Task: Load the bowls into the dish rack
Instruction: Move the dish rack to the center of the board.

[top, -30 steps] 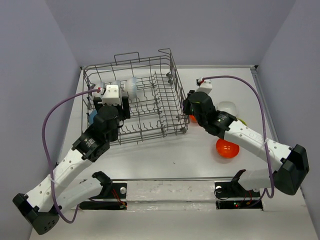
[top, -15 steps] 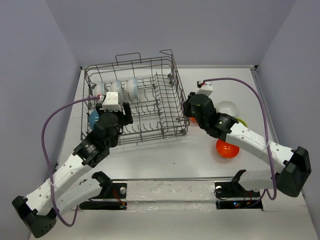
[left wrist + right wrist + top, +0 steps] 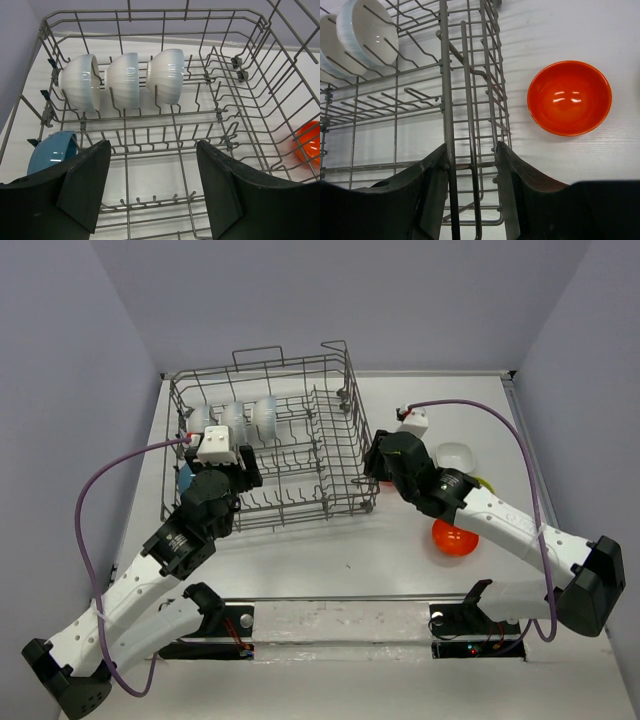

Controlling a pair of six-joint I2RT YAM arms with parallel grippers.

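Note:
The dish rack (image 3: pixel 340 380) stands at the table's back left. Three white bowls (image 3: pixel 122 80) sit on edge in its far row of tines, and a blue bowl (image 3: pixel 50 155) lies by its left wall. My left gripper (image 3: pixel 152 150) hovers open over the rack's near rows, holding nothing. My right gripper (image 3: pixel 471 150) is open, straddling the upright wires of the rack's right wall (image 3: pixel 445 100). An orange-red bowl (image 3: pixel 569 97) lies upright on the table just right of that wall. A second orange-red bowl (image 3: pixel 453 537), a white bowl (image 3: pixel 456 455) and a yellow-green bowl (image 3: pixel 483 482) lie further right.
Purple-grey walls close in the table at the back and on both sides. The right arm stretches across the loose bowls on the right and partly covers them. A purple cable loops from each wrist.
My right gripper's jaws have parted from the rack's wall wires. The left gripper moved only slightly, uncovering more of the white bowls. The rack shifted slightly.

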